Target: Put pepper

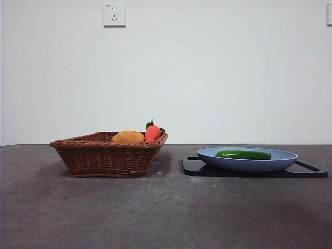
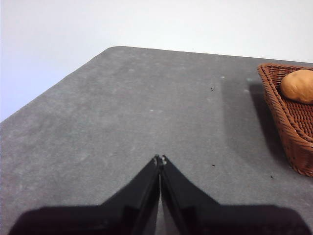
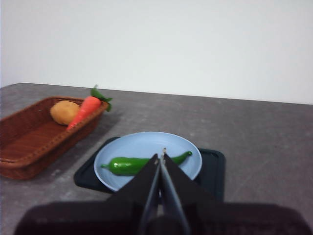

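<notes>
We find the pepper [image 1: 243, 154] lying flat on the blue plate [image 1: 282, 162], right of the basket [image 1: 106, 155], the plate resting on a black tray [image 1: 311, 171]. Our right gripper [image 3: 160, 157] hovers near it with its 2 jaws pressed together; the left gripper [image 2: 160, 159], jaws likewise closed, waits over bare table [image 2: 122, 112]. The pepper looks light, glossy and likely slippery; we would grasp across its thick middle.

Glossy green pepper [image 1: 243, 154], lying flat on blue plate [image 1: 282, 162]; untouched
</notes>
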